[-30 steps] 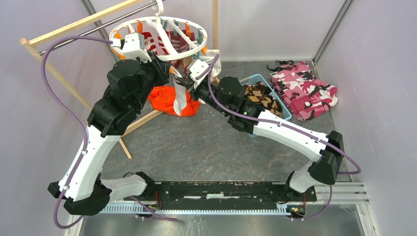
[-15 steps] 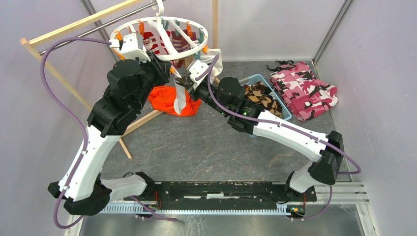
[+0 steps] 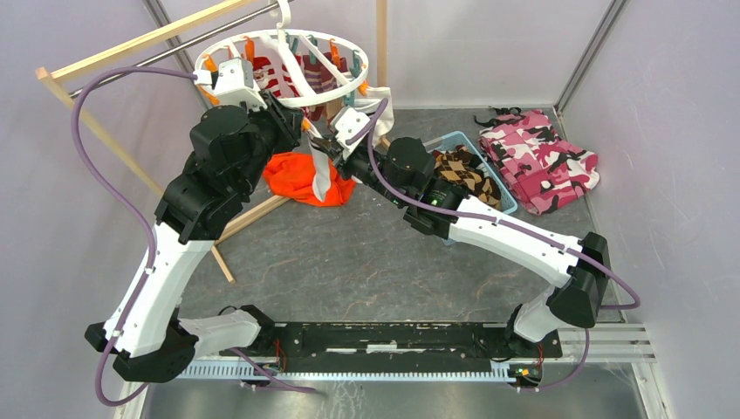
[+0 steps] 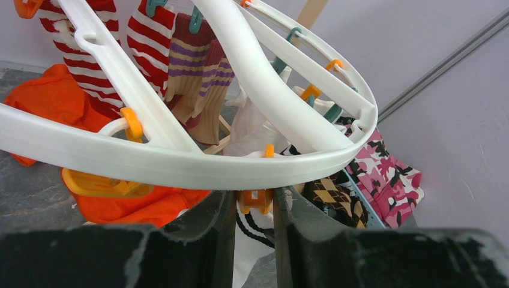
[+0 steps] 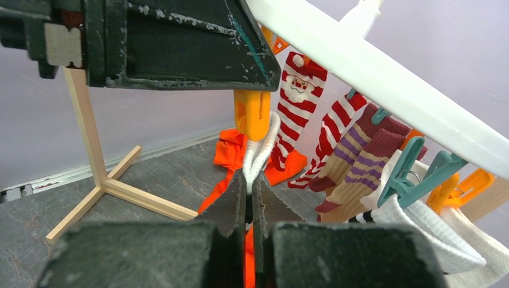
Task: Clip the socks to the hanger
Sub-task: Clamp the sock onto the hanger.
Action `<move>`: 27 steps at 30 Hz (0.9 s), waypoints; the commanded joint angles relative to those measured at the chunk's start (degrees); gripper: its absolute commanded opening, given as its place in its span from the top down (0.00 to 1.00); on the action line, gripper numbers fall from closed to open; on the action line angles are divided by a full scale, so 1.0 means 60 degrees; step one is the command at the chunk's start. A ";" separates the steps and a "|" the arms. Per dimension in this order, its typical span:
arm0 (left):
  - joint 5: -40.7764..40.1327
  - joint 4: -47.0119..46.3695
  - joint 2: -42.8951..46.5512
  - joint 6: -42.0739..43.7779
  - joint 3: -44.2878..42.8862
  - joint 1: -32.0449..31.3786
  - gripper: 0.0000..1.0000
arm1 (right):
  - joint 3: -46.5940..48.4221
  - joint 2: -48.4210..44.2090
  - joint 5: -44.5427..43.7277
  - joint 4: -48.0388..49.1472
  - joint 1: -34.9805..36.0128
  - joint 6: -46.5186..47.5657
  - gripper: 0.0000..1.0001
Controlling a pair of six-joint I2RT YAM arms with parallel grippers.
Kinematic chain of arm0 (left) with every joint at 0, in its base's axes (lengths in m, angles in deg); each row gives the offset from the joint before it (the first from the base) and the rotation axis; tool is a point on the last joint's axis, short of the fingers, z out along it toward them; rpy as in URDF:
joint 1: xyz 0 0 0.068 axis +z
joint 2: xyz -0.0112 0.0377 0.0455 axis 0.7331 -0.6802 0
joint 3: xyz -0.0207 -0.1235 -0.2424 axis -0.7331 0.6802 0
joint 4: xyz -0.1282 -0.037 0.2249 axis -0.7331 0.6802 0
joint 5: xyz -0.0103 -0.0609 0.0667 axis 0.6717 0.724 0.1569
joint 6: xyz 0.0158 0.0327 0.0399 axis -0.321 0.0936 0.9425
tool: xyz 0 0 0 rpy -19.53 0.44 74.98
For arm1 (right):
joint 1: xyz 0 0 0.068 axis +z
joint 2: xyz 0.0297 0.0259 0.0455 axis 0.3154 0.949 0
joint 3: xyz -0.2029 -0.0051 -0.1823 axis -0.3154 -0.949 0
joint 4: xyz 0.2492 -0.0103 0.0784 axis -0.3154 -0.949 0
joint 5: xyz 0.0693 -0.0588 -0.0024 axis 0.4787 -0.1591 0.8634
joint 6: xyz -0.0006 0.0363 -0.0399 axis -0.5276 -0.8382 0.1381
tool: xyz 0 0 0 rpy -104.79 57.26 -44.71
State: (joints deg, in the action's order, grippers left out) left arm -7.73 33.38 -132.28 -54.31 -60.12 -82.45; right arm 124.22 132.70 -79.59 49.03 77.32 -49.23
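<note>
The hanger (image 3: 353,85), a white ring with wavy crossbars, hangs at the back with several socks clipped under it. My left gripper (image 4: 253,203) is shut on an orange clip (image 4: 256,200) just under the hanger's near rim (image 4: 180,163), one jaw on each side of it. My right gripper (image 5: 249,180) is shut on the cuff of a white sock with black stripes (image 5: 260,147). That cuff reaches up into the mouth of the same orange clip (image 5: 252,114). The sock's body (image 3: 321,175) hangs below both grippers. Red-and-white striped socks (image 4: 147,36) and tan purple-striped socks (image 4: 201,72) hang further in.
An orange garment (image 3: 292,179) lies on the floor under the ring. A blue basket (image 3: 447,140) with a brown argyle sock (image 3: 462,168) sits to the right, and a pink camouflage cloth (image 3: 541,157) beyond it. The wooden rack (image 3: 131,48) stands at the left, its foot (image 5: 120,186) near the grippers.
The ring and both grippers have stayed in place. Both grips are unchanged.
</note>
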 commanded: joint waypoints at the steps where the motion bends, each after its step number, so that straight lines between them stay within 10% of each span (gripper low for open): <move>1: -0.0112 -0.0320 0.0054 -0.0426 -0.0074 0.0061 0.94 | 0.0252 0.0013 -0.0080 0.0574 0.0109 0.0130 1.00; 27: -0.0198 -0.0536 0.0200 -0.0722 0.0216 0.0068 0.94 | 0.0717 0.0290 -0.0360 0.0794 0.0328 0.0287 1.00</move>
State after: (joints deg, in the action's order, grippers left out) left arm -7.82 32.90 -132.02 -56.06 -59.33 -82.45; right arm 125.23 133.94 -80.62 50.67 78.83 -47.83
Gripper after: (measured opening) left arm 0.314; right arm 0.019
